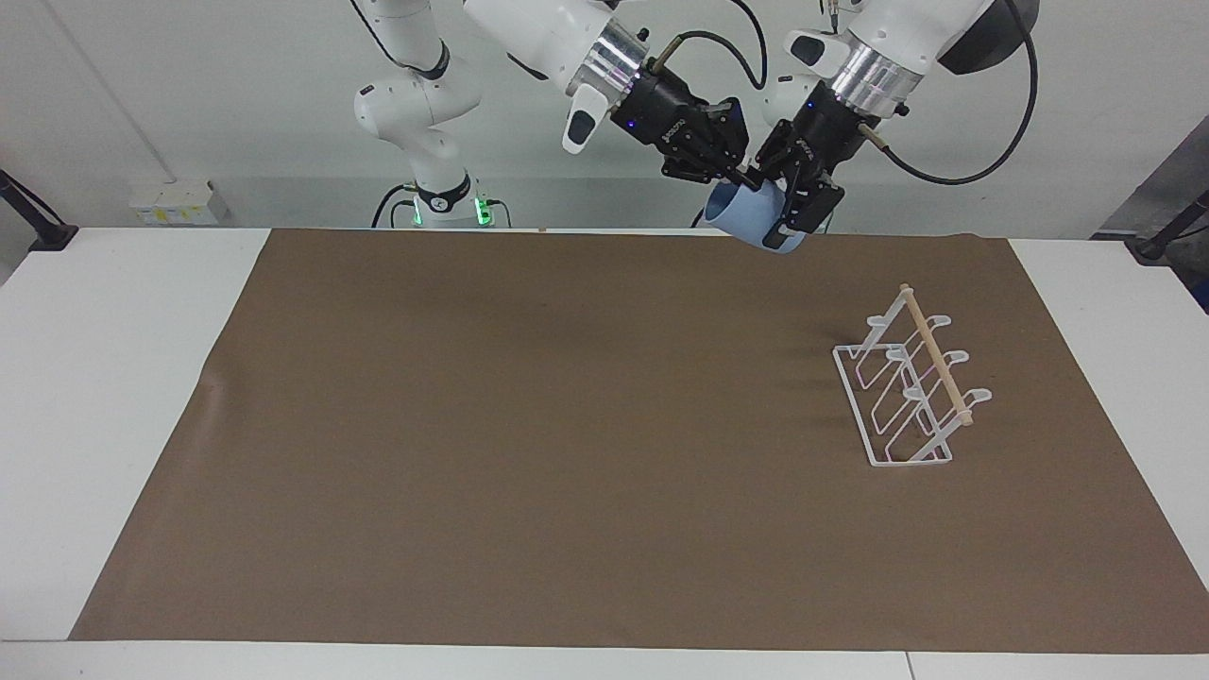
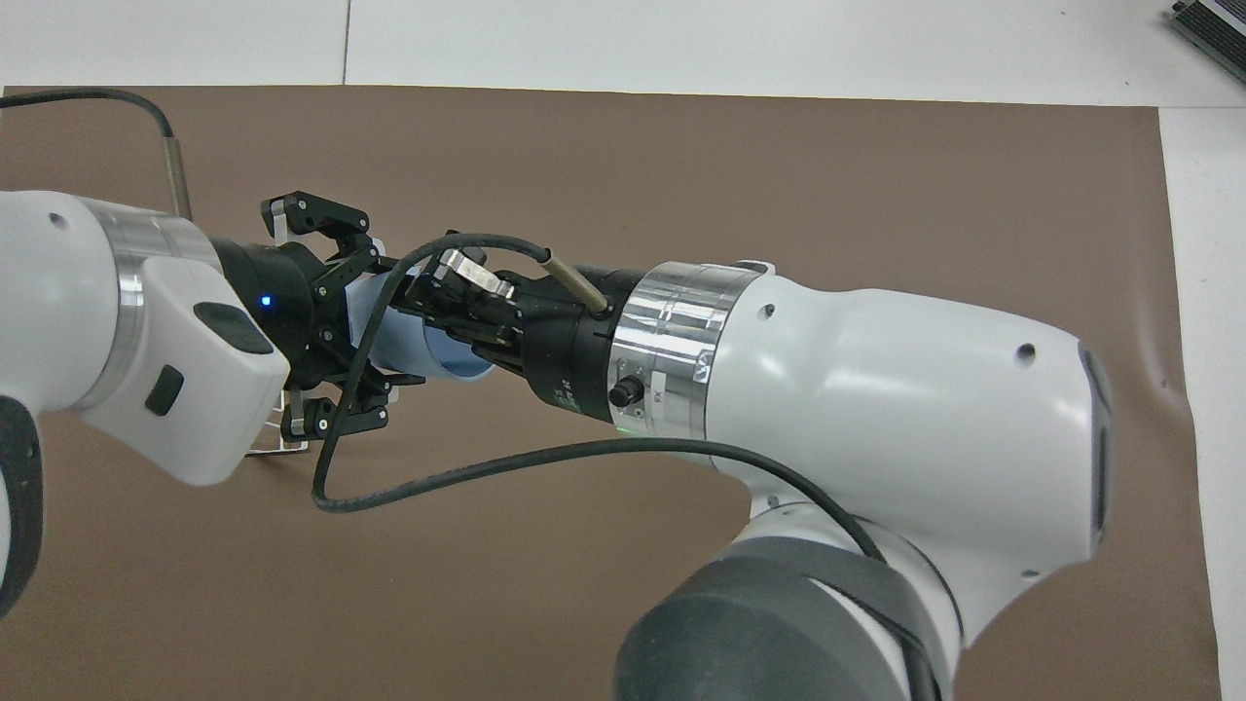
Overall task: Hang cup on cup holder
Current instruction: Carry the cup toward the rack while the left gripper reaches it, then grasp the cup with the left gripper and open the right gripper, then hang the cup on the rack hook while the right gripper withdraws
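The light-blue cup (image 1: 751,213) is held in the air on its side over the brown mat by the robots. My right gripper (image 1: 749,178) is shut on its rim, one finger inside the mouth; it also shows in the overhead view (image 2: 433,313). My left gripper (image 1: 790,212) is open, with its fingers on either side of the cup's (image 2: 391,336) narrow base. In the overhead view the left gripper (image 2: 384,319) still shows a gap to the cup. The white wire cup holder (image 1: 909,389) with its wooden bar stands empty at the left arm's end. Only a corner of the cup holder (image 2: 265,449) shows under the left hand.
A brown mat (image 1: 529,425) covers most of the white table (image 1: 113,378). A black cable (image 2: 467,475) loops from the right wrist below the cup.
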Controlling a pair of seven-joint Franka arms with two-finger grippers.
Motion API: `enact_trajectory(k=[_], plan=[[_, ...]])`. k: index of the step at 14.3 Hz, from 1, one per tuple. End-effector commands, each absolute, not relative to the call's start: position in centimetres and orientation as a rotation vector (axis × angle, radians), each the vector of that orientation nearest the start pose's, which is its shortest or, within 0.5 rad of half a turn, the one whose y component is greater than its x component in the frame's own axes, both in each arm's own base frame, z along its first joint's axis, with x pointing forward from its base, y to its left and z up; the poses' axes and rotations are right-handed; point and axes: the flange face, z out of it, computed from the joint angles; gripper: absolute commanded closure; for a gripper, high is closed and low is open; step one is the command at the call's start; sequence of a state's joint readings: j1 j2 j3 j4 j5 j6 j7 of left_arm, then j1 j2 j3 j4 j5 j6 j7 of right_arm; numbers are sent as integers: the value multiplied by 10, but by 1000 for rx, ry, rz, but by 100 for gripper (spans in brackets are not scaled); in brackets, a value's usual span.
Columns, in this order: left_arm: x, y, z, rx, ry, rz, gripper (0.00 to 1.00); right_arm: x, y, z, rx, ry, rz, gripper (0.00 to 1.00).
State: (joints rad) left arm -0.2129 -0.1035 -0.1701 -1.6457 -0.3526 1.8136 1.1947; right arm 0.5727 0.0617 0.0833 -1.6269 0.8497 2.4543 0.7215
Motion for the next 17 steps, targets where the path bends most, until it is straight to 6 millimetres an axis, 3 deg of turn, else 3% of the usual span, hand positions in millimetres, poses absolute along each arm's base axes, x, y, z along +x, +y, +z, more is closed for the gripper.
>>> enact_trajectory(k=[1,8,11,14,17], plan=[[489,-236,676,-2377,2259,-673,100,496,386,664,-2005,569,-45,58],[497,-216,672,-2315,2190,-572,100,500,381,663,-2002,579,-53,50],[498,-202,667,-2215,2139,-378,100,504,377,663,-2020,558,-82,51],[492,-193,663,-2118,2081,-186,100,526,350,658,-2074,440,-193,51],[497,-180,656,-2008,1998,-59,100,553,298,647,-2175,270,-235,52]])
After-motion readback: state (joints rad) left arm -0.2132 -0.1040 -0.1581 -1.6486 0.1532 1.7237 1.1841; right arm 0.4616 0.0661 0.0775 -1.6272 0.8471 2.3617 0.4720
